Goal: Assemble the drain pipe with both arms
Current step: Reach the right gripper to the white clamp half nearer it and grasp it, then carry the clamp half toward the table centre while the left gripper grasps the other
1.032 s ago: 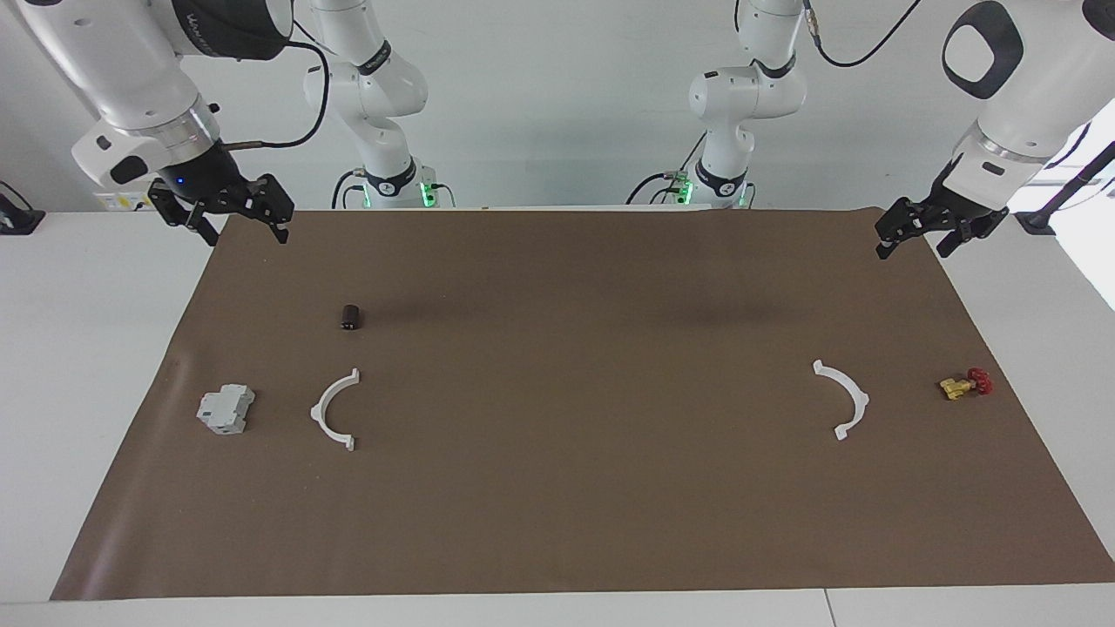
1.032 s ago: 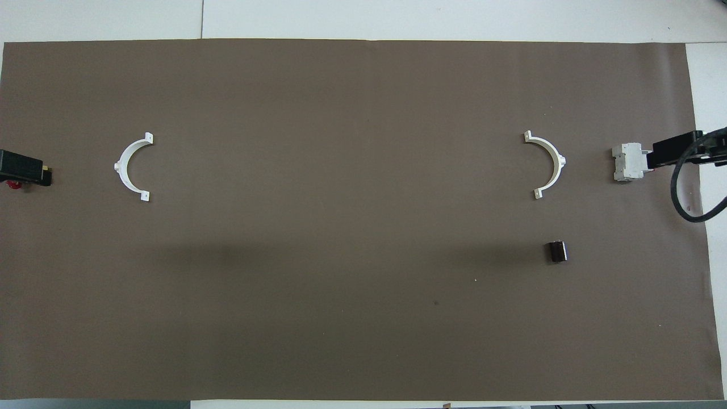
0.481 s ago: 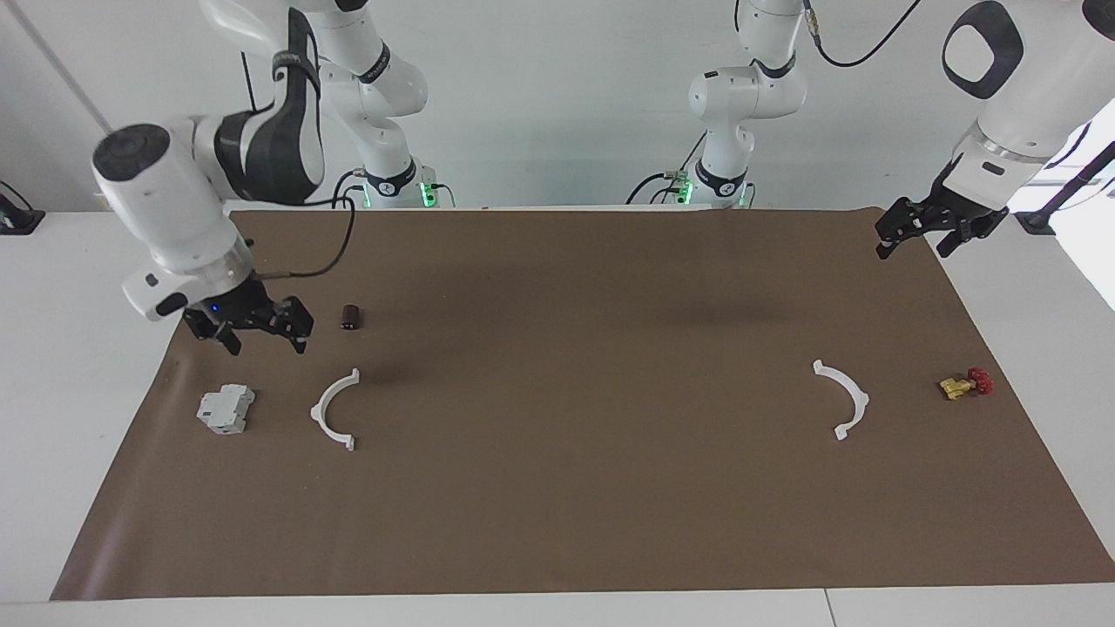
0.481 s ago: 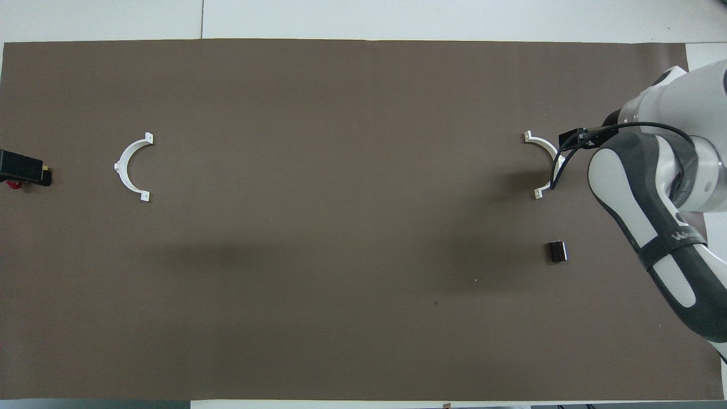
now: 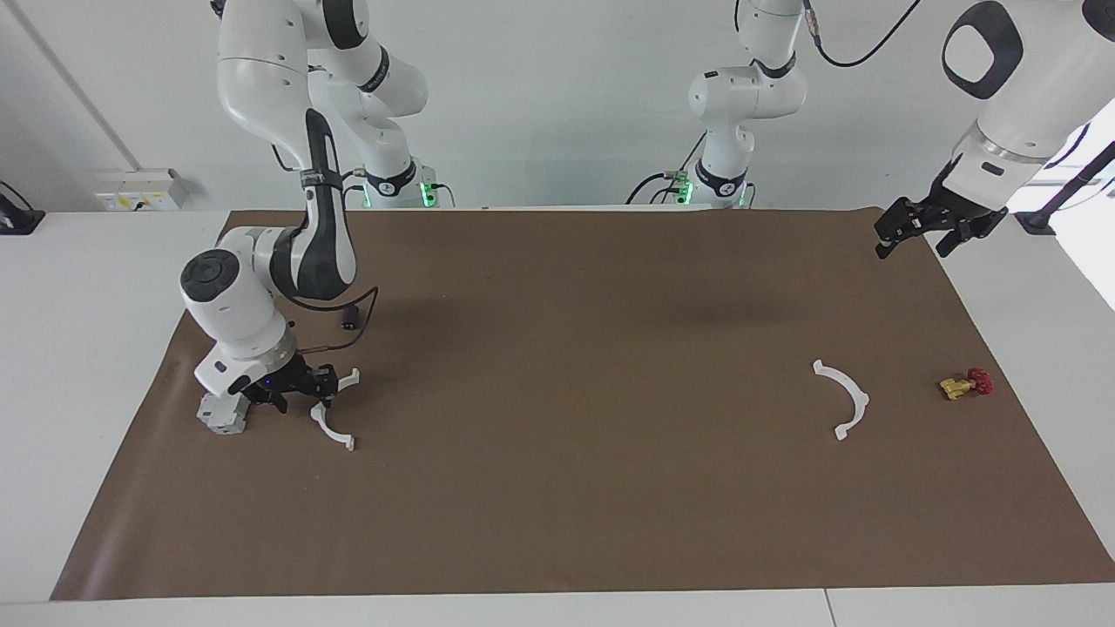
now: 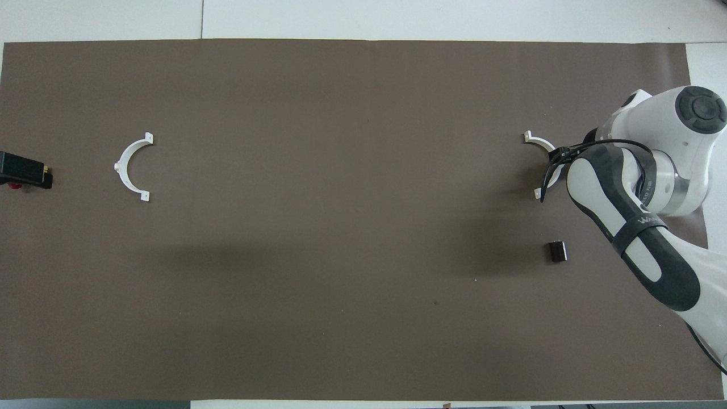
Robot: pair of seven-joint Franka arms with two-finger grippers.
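Observation:
The drain pipe lies as two separate white half-circle arcs on the brown mat. One arc (image 5: 845,397) (image 6: 130,166) lies flat toward the left arm's end. The other arc (image 5: 336,433) (image 6: 538,142) lies toward the right arm's end, its middle hidden by my right gripper (image 5: 315,396), which is down at the mat on that arc's curved back. From overhead, the right arm (image 6: 636,187) covers that gripper and much of the arc. My left gripper (image 5: 916,237) (image 6: 25,173) hangs open and empty over the mat's corner by its own base; that arm waits.
A grey boxy block (image 5: 222,416) sits right beside the right gripper, toward the mat's edge. A small dark cylinder (image 5: 350,319) (image 6: 557,251) lies nearer to the robots than that arc. A yellow-and-red part (image 5: 965,384) lies beside the other arc, toward the mat's edge.
The right arm swung down from above the mat's corner to the arc beside the grey block. Neither arc has moved, and the left arm has stayed still.

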